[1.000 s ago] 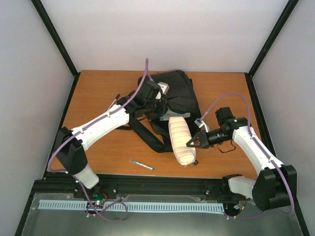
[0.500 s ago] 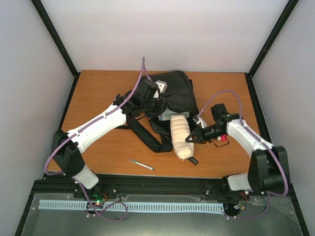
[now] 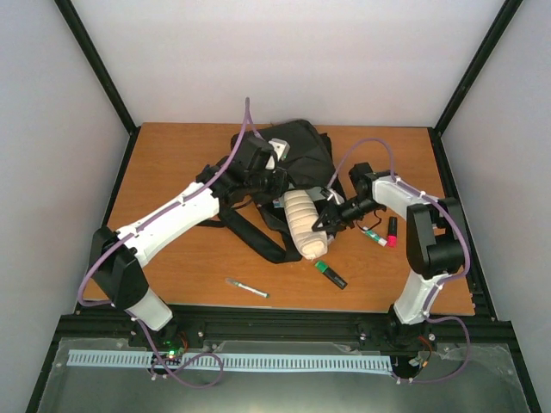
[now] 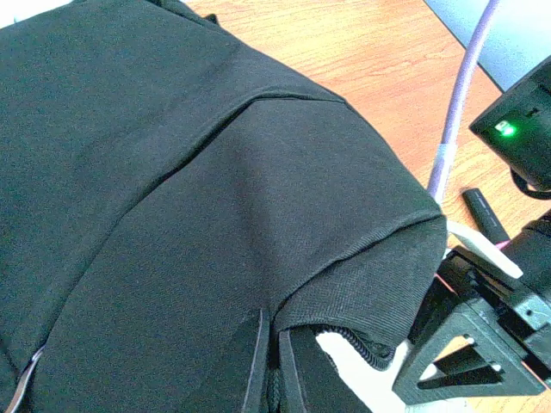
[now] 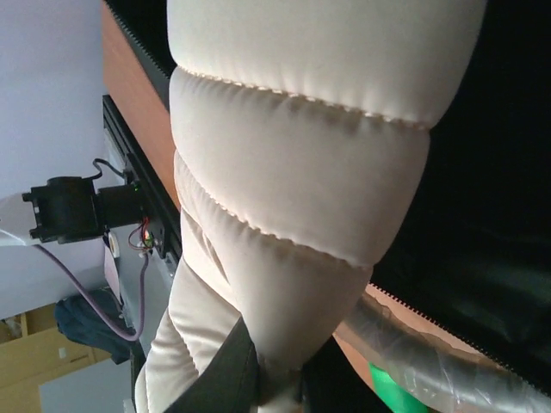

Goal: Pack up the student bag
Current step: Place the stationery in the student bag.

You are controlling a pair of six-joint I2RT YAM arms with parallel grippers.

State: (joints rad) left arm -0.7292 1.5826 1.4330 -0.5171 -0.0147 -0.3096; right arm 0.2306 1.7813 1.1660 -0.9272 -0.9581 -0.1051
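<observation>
The student bag (image 3: pixel 303 155) lies black and crumpled at the table's far middle. My left gripper (image 3: pixel 272 178) is shut on the fabric at the bag's opening; in the left wrist view its fingers (image 4: pixel 256 361) pinch a black fold (image 4: pixel 274 331) beside the zip edge (image 4: pixel 362 344). A cream quilted pouch (image 3: pixel 301 225) leans with its upper end against the bag's mouth. My right gripper (image 3: pixel 326 221) is shut on the pouch's side; in the right wrist view the pouch (image 5: pixel 293 172) fills the frame, with the gripper (image 5: pixel 280 387) clamped on its lower part.
A green marker (image 3: pixel 330 274) lies just in front of the pouch. A pen (image 3: pixel 247 287) lies nearer the front edge. Two markers (image 3: pixel 385 232) lie right of the right gripper. The bag's straps (image 3: pixel 254 237) trail toward the front.
My right gripper has carried the pouch back and left up to the bag's mouth, uncovering the green marker. My left gripper has drawn the bag's fabric slightly back.
</observation>
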